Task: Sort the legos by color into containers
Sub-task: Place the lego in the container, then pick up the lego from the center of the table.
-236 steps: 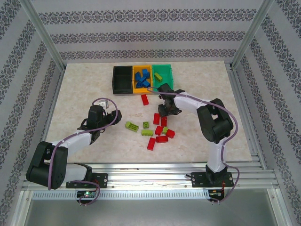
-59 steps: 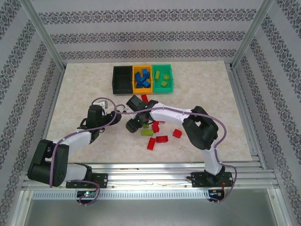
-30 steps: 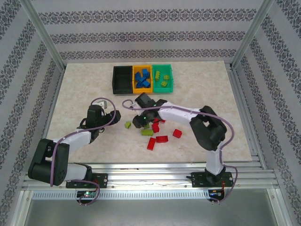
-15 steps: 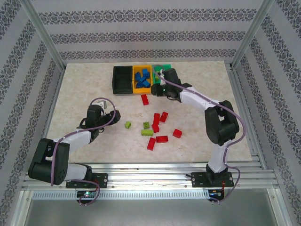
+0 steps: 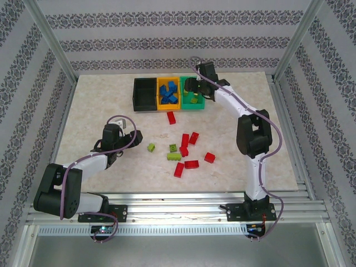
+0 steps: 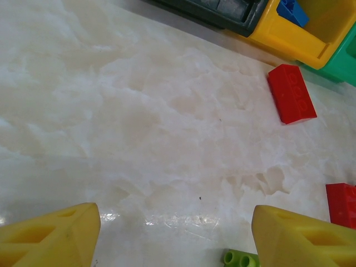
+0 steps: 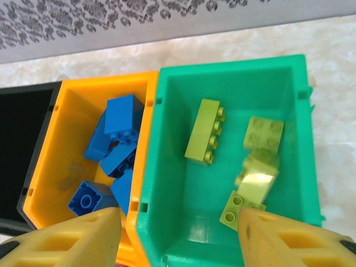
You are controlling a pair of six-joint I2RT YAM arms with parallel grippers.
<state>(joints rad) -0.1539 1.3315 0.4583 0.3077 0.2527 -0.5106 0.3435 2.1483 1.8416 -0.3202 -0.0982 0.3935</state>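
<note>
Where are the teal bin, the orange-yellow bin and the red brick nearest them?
teal bin (image 7: 177, 208): right wrist view, bare floor.
orange-yellow bin (image 7: 62, 142): right wrist view, bare inner left side.
red brick (image 6: 291, 93): left wrist view, top face.

I see three bins touching in a row: black bin | orange-yellow bin, blue legos piled inside | teal green bin, binned lime legos | tabletop: seven red legos, three loose lime legos scattered

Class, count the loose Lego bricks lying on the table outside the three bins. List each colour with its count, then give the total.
Red bricks: 7
Lime green bricks: 3
Total loose on the table: 10
</note>
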